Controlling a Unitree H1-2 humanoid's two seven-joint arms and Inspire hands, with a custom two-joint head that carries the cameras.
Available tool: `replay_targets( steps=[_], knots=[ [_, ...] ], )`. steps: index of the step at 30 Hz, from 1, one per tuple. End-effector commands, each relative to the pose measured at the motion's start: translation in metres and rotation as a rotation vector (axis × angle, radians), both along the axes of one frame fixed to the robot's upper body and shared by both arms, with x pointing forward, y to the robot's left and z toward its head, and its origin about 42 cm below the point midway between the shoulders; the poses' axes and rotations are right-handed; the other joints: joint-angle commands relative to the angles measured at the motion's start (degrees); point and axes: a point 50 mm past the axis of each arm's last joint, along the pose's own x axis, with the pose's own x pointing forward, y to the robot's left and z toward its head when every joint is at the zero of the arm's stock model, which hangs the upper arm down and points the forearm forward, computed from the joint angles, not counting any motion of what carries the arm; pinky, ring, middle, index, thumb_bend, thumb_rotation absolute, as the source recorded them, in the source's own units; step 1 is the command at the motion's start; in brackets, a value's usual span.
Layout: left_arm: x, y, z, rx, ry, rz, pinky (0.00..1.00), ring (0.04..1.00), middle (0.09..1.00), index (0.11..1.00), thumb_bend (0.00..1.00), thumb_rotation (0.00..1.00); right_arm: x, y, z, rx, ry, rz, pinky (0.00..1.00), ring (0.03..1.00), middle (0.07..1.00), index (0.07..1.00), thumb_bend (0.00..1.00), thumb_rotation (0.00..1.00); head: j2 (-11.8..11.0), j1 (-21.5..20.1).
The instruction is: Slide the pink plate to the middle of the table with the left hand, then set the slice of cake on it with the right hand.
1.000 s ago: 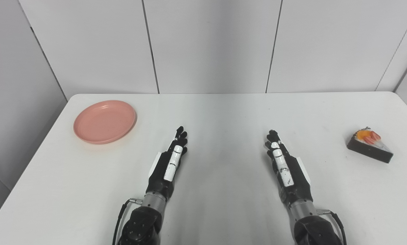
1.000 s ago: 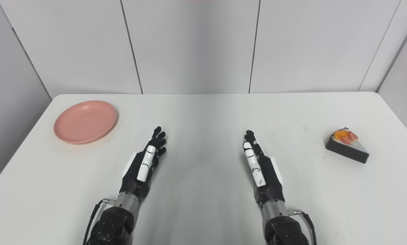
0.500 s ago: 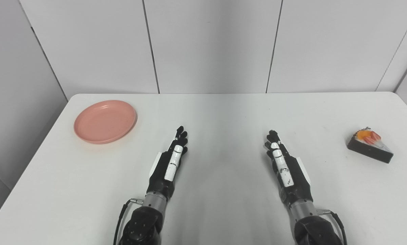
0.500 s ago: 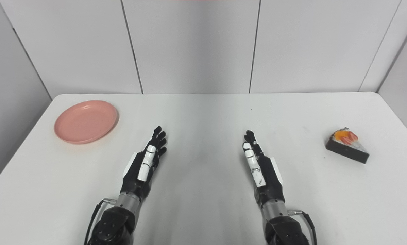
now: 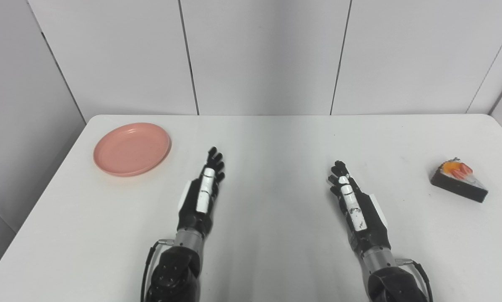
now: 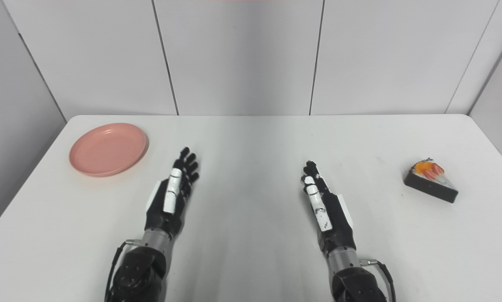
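The pink plate [image 5: 132,148] lies flat at the table's far left, with nothing on it. The slice of cake [image 5: 459,185], a dark wedge topped with orange fruit, sits at the far right. My left hand [image 5: 202,191] is open above the table left of centre, fingers stretched forward, a hand's length to the right of the plate and nearer to me. My right hand [image 5: 355,204] is open too, right of centre, well left of the cake. Neither hand touches anything.
The white table [image 5: 276,142] runs to a grey panelled wall [image 5: 259,54] at the back. Its left edge [image 5: 45,184] passes close to the plate, and its right edge lies just beyond the cake.
My left hand has moved forward and slightly left, toward the plate. The view has shifted a little. The right hand, plate and cake stay where they were.
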Motion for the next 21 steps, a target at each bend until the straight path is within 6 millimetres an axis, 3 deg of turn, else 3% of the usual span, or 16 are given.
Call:
replay_targets(
  steps=[1,13,21],
  knots=[
    [0.017,0.003,0.029,-0.022,-0.125,0.035,1.00,0.986,0.984,1.000,0.64,1.00,0.005,-0.002,0.009,0.005,-0.070,-0.005,0.97,0.942,0.951,0.952,0.63,0.91,-0.1,0.2],
    [0.042,0.029,0.055,-0.053,-0.205,0.142,0.92,0.915,0.925,0.937,0.68,1.00,0.004,-0.002,0.009,0.003,-0.073,-0.002,0.96,0.943,0.954,0.955,0.60,0.91,-0.3,0.7],
    [0.059,0.057,0.067,-0.049,-0.222,0.199,0.87,0.875,0.865,0.875,0.71,1.00,0.003,-0.005,0.007,0.001,-0.070,0.002,0.97,0.946,0.955,0.957,0.61,0.90,-1.0,2.1]
  ],
)
